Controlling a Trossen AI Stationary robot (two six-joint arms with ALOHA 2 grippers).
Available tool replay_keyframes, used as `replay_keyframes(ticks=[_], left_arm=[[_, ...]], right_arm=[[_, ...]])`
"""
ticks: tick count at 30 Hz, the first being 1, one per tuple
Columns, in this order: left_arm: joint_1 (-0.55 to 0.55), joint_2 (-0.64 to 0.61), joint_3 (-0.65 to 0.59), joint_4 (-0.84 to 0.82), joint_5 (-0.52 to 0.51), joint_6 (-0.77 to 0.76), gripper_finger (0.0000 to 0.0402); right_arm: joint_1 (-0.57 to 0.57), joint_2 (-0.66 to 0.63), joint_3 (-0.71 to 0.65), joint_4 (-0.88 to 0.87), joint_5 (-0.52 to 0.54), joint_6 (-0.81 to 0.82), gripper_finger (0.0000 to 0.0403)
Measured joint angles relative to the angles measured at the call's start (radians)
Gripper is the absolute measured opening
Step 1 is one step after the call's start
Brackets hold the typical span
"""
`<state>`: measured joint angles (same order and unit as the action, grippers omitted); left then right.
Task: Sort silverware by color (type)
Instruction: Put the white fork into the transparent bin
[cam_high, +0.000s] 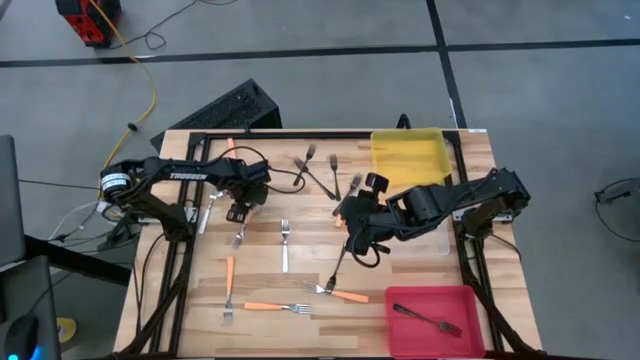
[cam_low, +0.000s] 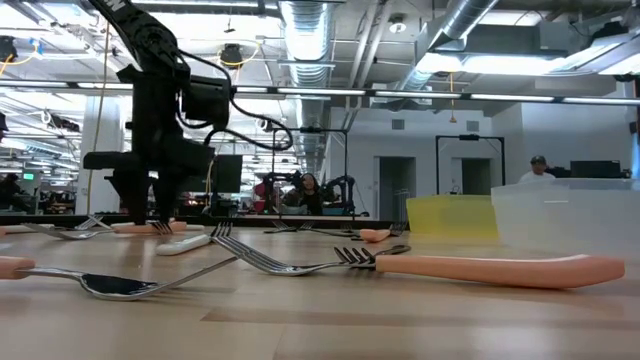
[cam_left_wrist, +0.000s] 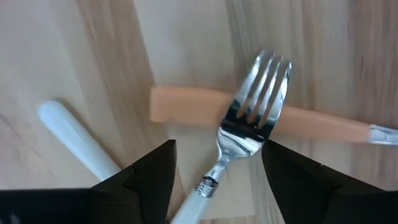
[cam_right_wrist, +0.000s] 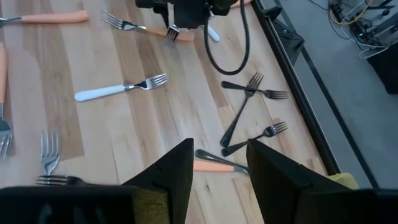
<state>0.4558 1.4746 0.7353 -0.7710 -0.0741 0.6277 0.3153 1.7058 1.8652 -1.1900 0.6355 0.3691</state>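
Straddling white-handled fork (cam_left_wrist: 249, 134), left tool (cam_left_wrist: 217, 180) open, apparently not touching; orange-handled fork (cam_left_wrist: 186, 104) beneath.

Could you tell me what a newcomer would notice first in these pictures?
Forks lie scattered over the wooden table, a dark cluster near the yellow bin. The left gripper hangs open over a white-handled fork lying across an orange handle. One dark fork sits in the red bin.

Orange (cam_high: 270, 307), white (cam_high: 284, 245), dark forks (cam_high: 318, 172) scattered flat on table.
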Motion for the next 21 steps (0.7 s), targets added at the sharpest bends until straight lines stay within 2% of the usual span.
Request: replay_keyframes(ticks=[4, 10, 13, 18, 21], left_arm=[[0.000, -0.003, -0.039, 0.038, 0.025, 0.010, 0.0202], [-0.010, -0.002, -0.030, 0.034, -0.011, 0.003, 0.0167], [-0.010, -0.002, -0.035, 0.046, -0.010, -0.001, 0.0124], [-0.011, -0.005, -0.065, 0.059, 0.004, -0.003, 0.0030], [-0.011, -0.003, -0.056, 0.058, -0.003, -0.034, 0.0009]], right_arm=[[0.005, 0.000, 0.000, 0.000, 0.014, 0.000, 0.0172], [0.006, 0.000, 0.000, 0.000, 0.019, -0.001, 0.0172], [0.006, 0.000, 0.000, 0.000, 0.020, 0.002, 0.0172], [0.006, 0.000, 0.000, 0.000, 0.021, 0.023, 0.0172], [0.007, 0.000, 0.000, 0.003, 0.022, 0.027, 0.0172]])
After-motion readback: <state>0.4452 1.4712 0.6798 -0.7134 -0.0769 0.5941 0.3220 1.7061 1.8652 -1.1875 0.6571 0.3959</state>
